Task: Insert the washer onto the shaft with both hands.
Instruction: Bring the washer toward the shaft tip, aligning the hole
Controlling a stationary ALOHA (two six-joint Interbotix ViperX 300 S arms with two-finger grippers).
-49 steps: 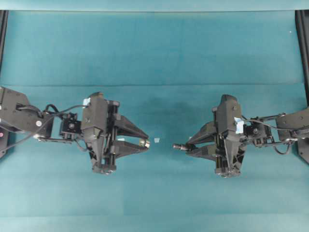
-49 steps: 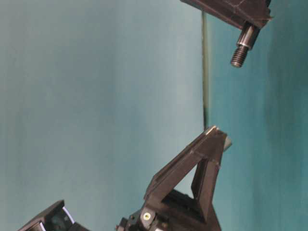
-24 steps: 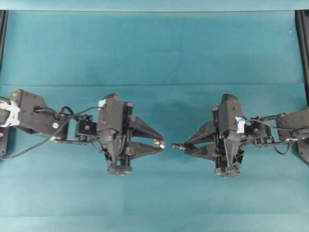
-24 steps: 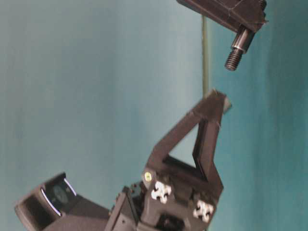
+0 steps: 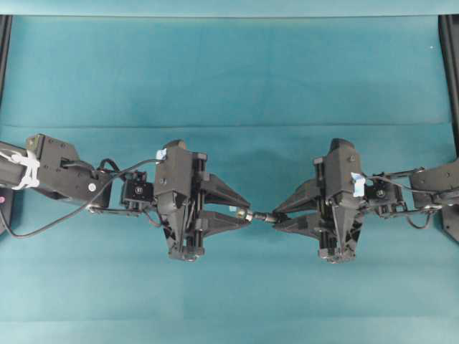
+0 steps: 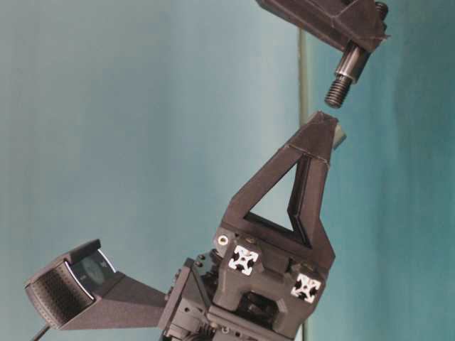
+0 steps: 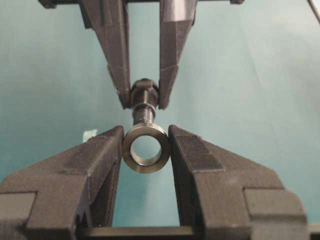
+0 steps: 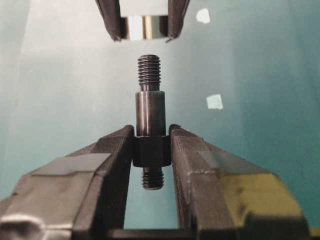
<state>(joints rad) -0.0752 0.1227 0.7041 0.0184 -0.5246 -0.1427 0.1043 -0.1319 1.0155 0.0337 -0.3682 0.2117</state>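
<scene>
My left gripper point(image 7: 145, 136) is shut on the washer point(image 7: 146, 148), a thick grey ring held edge-on between the fingertips, its hole facing the shaft. My right gripper point(image 8: 151, 134) is shut on the shaft point(image 8: 150, 112) at its dark hex collar, threaded end pointing at the washer point(image 8: 145, 27). A small gap separates the thread tip from the ring. In the overhead view the washer point(image 5: 242, 213) and the shaft point(image 5: 264, 216) meet almost tip to tip at mid-table. In the left wrist view the shaft point(image 7: 143, 102) sits slightly above the hole. At table level the shaft point(image 6: 343, 74) hangs just above the left fingertips point(image 6: 320, 128).
Teal cloth covers the table. Small pale tape scraps point(image 8: 214, 102) point(image 8: 203, 15) lie on it under the grippers, another scrap point(image 7: 90, 135) left of the washer. Black frame posts point(image 5: 450, 72) stand at the table's left and right edges.
My left arm has carried the washer rightward, closing most of the gap to the shaft tip. The right gripper with the shaft has barely moved.
</scene>
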